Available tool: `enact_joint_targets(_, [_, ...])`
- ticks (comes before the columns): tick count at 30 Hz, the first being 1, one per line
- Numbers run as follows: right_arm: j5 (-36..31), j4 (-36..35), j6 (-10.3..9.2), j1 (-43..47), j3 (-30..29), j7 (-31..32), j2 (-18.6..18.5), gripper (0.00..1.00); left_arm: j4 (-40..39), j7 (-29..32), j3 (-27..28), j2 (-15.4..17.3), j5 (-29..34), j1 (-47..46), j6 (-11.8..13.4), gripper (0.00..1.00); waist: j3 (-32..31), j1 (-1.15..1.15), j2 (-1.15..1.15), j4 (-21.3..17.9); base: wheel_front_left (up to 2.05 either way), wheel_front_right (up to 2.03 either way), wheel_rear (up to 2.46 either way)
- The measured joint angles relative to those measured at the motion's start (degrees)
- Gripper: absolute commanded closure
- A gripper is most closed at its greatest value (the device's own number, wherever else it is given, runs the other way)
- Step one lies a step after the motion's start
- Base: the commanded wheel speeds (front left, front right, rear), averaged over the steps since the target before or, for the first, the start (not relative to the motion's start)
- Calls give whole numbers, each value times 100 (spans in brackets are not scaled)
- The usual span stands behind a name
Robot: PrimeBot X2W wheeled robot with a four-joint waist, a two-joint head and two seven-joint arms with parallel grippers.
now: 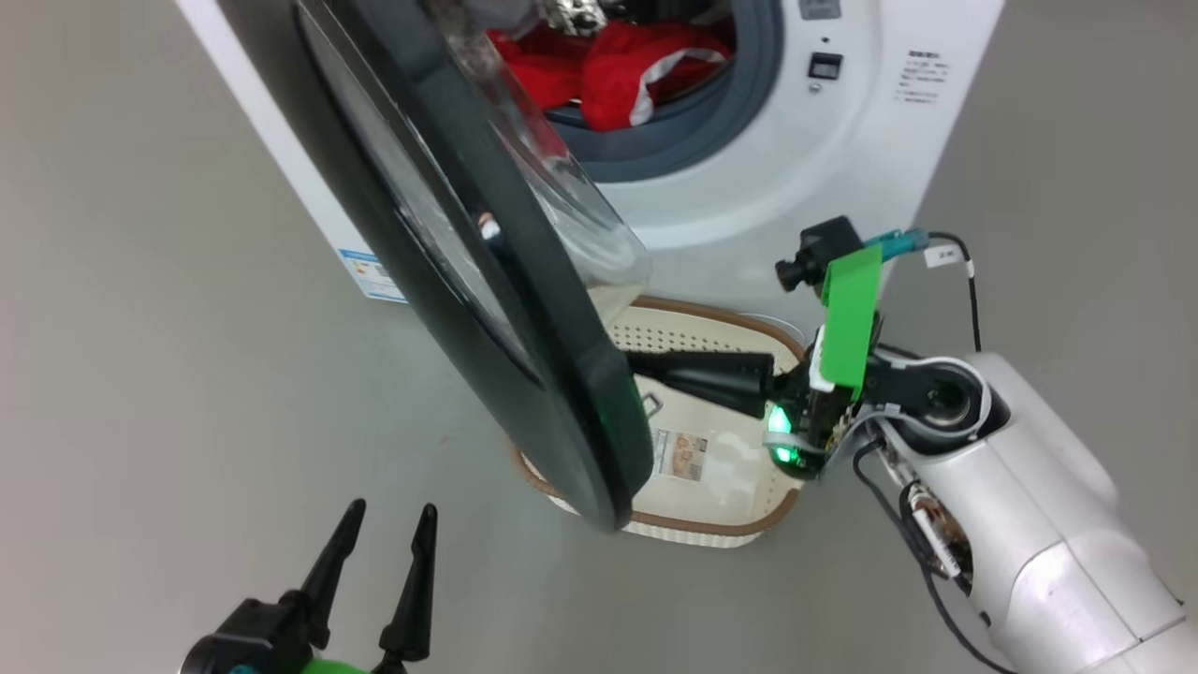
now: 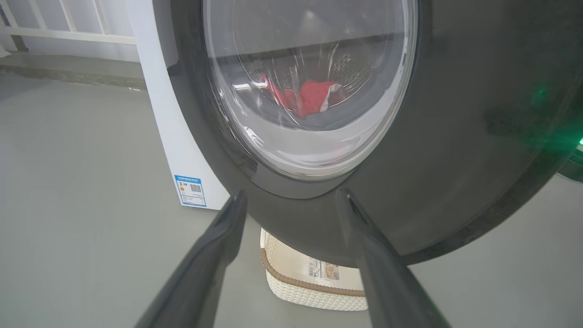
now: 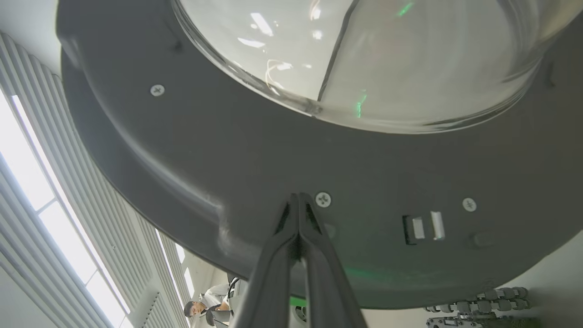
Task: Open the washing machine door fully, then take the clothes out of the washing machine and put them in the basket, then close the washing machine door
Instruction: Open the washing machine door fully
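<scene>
In front of the washing machine point(image 1: 749, 215), the washing machine door point(image 1: 524, 356) stands swung out on the robot's left side of the opening. It's nearly edge-on to the head cam, with the glass bowl point(image 1: 562, 187) facing back toward the drum.

The right gripper point(image 1: 641, 363) has its fingers pressed together with nothing between them. It reaches across above the basket point(image 1: 739, 328) to the door's inner face. On the right wrist cam the fingertips point(image 3: 288, 223) sit at the dark inner rim point(image 3: 205, 159), just beside a screw point(image 3: 323, 199), with the latch slot point(image 3: 423, 228) off to one side. It looks like contact, but I can't tell for sure.

The left gripper point(image 1: 393, 510) has its fingers spread apart and holds nothing. It's low on the outer side of the door and clear of it in the head view. On the left wrist cam it points at the door's lower outer rim.

The clothes point(image 1: 646, 65) are red with white trim, sitting in the drum mouth and draped onto the grey gasket point(image 1: 655, 154). They also show through the glass on the left wrist cam.

The basket sits on the floor point(image 1: 187, 374) right in front of the machine, partly under the door's lower edge, with a paper label point(image 1: 681, 454) on its bottom. There's a blue label point(image 1: 374, 276) at the machine's lower corner. A person point(image 3: 200, 310) is at the bottom of the right wrist cam, beyond the door.
</scene>
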Motion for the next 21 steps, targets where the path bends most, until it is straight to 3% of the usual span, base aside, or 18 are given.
enact_joint_targets(21, [516,-339,0,336,824,-248,-3,100,22,0,111,1,0,174,18,0,-370,0,0,783,0,0,0])
